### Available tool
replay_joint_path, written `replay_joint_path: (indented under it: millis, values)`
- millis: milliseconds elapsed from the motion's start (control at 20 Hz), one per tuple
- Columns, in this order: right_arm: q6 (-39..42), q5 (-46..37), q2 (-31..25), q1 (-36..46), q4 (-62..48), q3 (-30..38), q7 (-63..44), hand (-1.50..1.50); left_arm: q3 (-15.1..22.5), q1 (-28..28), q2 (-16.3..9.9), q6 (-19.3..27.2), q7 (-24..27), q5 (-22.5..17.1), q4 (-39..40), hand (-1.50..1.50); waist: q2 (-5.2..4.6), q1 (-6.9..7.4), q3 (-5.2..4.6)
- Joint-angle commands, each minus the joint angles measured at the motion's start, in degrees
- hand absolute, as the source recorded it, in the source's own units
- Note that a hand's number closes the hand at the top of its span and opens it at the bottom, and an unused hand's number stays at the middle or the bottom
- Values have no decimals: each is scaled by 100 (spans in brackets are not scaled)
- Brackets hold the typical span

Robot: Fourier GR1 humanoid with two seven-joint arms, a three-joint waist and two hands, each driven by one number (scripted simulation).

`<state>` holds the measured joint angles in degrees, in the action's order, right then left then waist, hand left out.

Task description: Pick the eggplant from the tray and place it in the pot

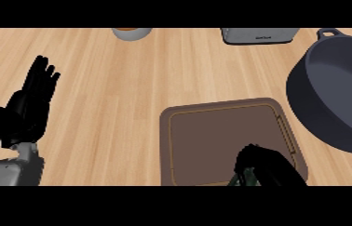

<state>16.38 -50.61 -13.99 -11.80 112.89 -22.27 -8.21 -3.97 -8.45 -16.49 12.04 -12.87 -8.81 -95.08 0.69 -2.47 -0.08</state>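
Cup [131,33] and toaster [260,36]

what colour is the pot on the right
Dark slate grey, inside and out, handle included; the pot shows at the right edge of the head view.

You have one view only, from the robot's head, looking steeply down onto the wooden table [138,90]. It sits close: the table fills the frame edge to edge. The forearms enter from the lower edge, the left hand [31,99] at the frame's left, the right hand [268,167] at lower right. The pot [323,95] is cut off by the right edge, and the tray [227,136] runs out at the bottom.
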Motion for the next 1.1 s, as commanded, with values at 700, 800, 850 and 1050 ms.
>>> replay_joint_path:
  millis: [700, 800, 850, 1050]
  values:
    - [-714, 1598, 254, 109, 2426, 3422, -869, 150, -78, -427, 33, -107, 24, 51, 335, 0, -65, 158, 12]
    - [-703, 1629, 280, 313, 2267, 3647, -907, 150, -104, -262, 24, -324, 151, -57, 336, 0, -63, 195, 9]
    - [-543, 2060, 103, 693, 2036, 4073, -961, 150, 194, -243, 321, 51, 196, 282, 246, 0, -64, 187, 11]
    - [-617, 2762, -364, 1154, 692, 5062, -396, 150, 48, -186, 181, -185, 93, 128, 225, 0, -73, 231, 13]
